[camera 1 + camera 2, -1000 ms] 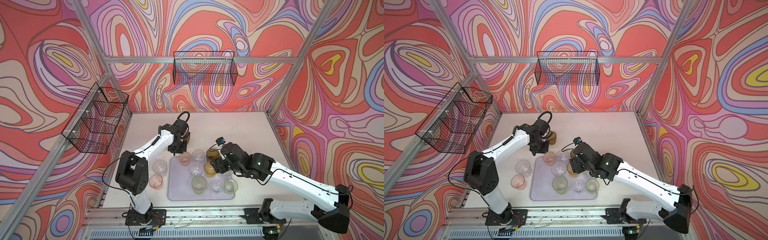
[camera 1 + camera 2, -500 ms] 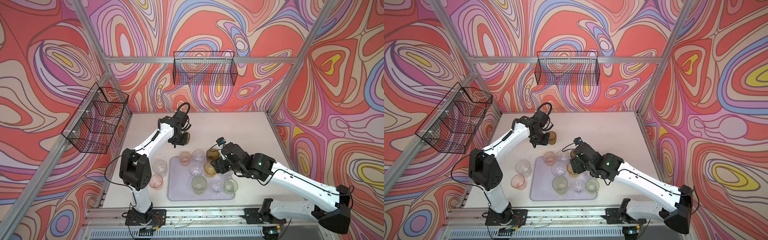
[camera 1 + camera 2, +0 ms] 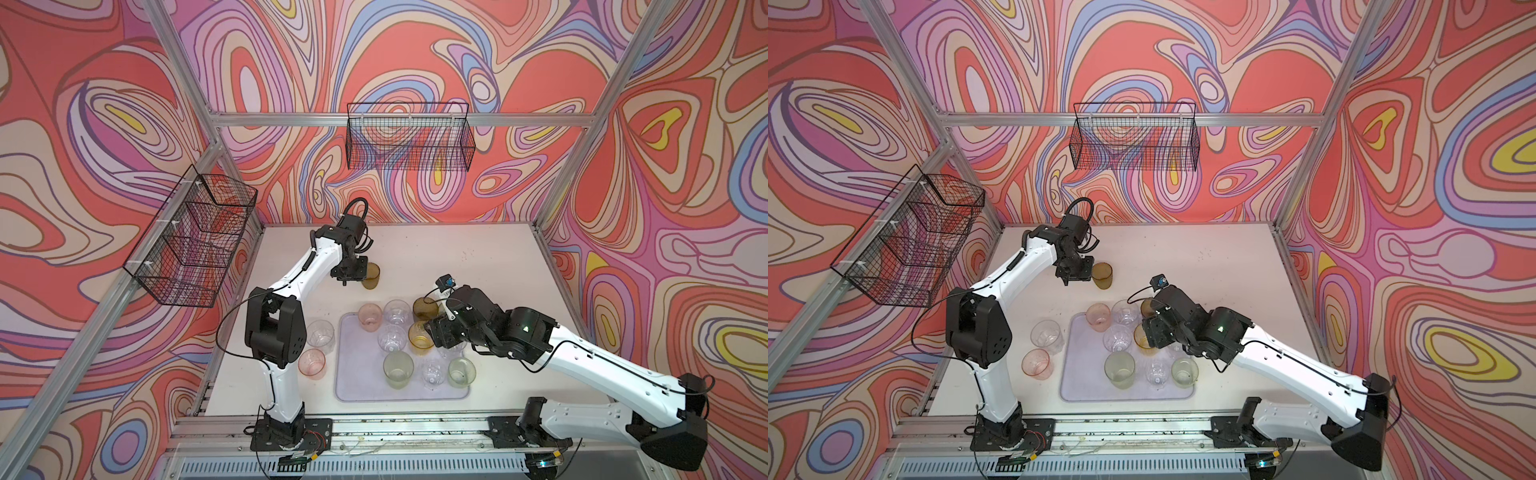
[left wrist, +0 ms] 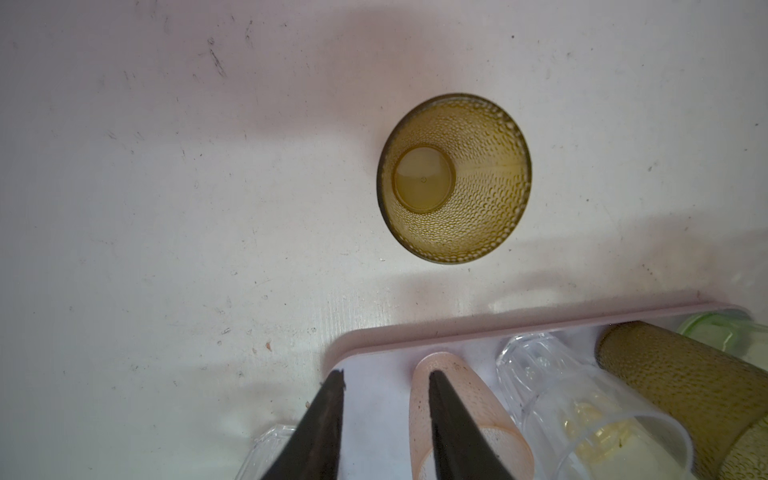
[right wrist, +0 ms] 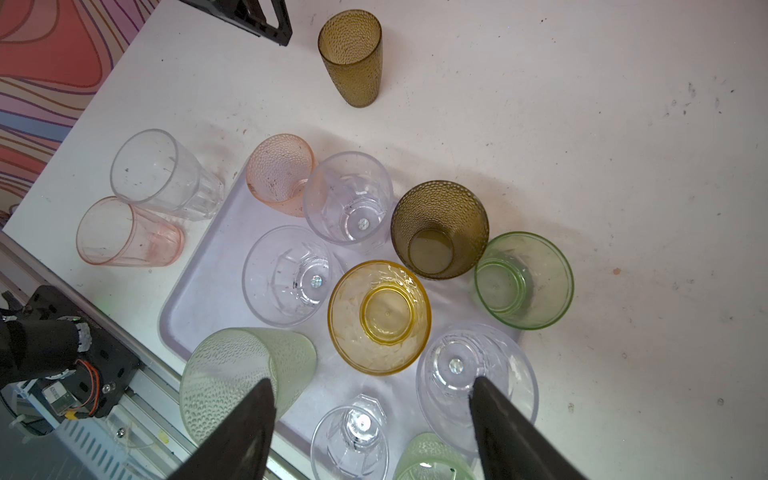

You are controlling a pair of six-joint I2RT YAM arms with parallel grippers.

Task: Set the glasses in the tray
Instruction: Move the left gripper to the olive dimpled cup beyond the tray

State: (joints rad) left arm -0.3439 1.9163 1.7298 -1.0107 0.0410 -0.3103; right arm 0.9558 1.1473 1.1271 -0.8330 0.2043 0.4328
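Left gripper (image 4: pixel 385 374), jaws slightly parted and empty, hovers beside an olive glass (image 4: pixel 455 178) at the tray's (image 3: pixel 357 374) twelve o'clock; right gripper (image 5: pixel 372 381), spread wide, hangs above glasses (image 5: pixel 380 316) standing in the tray.

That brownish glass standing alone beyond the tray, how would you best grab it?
Pinch the rim wall from above, one finger inside: the olive-brown tumbler stands upright, mouth open upward, nothing touching it. The left tool is nearest.
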